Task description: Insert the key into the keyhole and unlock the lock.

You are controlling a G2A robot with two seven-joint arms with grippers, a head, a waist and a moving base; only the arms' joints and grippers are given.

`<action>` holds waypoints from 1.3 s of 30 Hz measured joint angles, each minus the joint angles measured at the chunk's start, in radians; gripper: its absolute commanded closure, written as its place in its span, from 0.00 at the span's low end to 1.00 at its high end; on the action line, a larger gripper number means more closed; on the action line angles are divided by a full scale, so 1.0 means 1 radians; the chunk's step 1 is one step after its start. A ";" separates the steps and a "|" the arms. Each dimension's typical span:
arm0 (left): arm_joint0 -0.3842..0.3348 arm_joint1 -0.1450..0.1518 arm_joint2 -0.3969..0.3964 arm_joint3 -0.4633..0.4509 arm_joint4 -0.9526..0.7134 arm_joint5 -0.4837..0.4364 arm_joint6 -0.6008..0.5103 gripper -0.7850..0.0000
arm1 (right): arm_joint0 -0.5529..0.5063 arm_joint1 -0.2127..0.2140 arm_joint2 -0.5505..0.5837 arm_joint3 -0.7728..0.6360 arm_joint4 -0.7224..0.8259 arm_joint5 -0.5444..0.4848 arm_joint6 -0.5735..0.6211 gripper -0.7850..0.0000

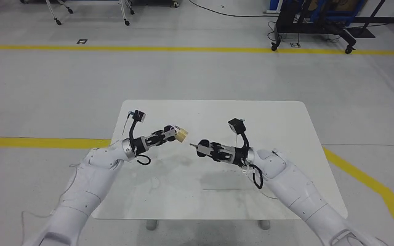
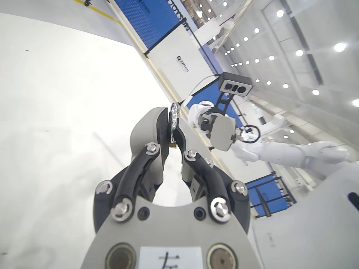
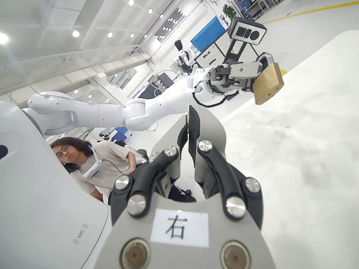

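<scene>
Currently both arms are held above the white desk (image 1: 289, 184), facing each other over its middle. The left gripper (image 1: 174, 133) has its jaws clamped on the steel shackle of the brass lock (image 1: 181, 133). The lock hangs clear of the surface, left of centre and nearer the far edge than the near one. Its lower end is turned toward the right arm.

The right gripper (image 1: 199, 149) sits just right of centre, jaws pressed together on the key (image 1: 193, 146). The thin tip of the key sticks out toward the lock. Key and lock are near each other but apart, with a gap of bare desk showing between them.

The desk has rounded corners and a matt top with faint scuffs and a few dark specks. It stands on a pale grey floor crossed by yellow lines (image 1: 184, 48). A dark wheeled frame (image 1: 314, 24) stands beyond the far line. Blue and white panels (image 2: 145, 15) line the hall, and rows of round ceiling lights (image 3: 75, 33) run overhead.
</scene>
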 measured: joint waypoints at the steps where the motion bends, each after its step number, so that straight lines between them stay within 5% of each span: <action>1: -0.008 -0.007 0.014 0.010 -0.061 0.027 -0.038 1.00 | 0.001 -0.004 -0.001 0.003 -0.010 -0.003 -0.025 1.00; 12: -0.095 -0.089 0.112 0.144 -0.485 0.226 -0.363 1.00 | -0.028 -0.045 0.036 0.012 -0.239 -0.008 -0.382 1.00; 25: -0.117 -0.128 0.111 0.193 -0.463 0.263 -0.401 1.00 | -0.063 -0.063 0.059 0.001 -0.325 -0.060 -0.489 1.00; 39: -0.103 -0.110 0.089 0.108 -0.308 0.255 -0.392 1.00 | -0.059 -0.073 0.094 0.022 -0.299 -0.019 -0.501 1.00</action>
